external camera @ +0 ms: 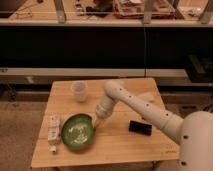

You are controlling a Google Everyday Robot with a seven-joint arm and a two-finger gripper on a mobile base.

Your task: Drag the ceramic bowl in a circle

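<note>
Ceramic bowl (76,133): green, glossy, upright on front-left part of wooden table (120,150), near front edge. We see pale marks inside it. Gripper (98,123) sits at bowl's right rim. It is shut, but we cannot tell whether it has hold of rim. Arm (137,106) reaches in from right of view. White blocky item (53,130) just beside bowl's left edge. Translucent cup (79,91) behind bowl, apart. Black flat object (140,128) lies right of gripper, apart.
</note>
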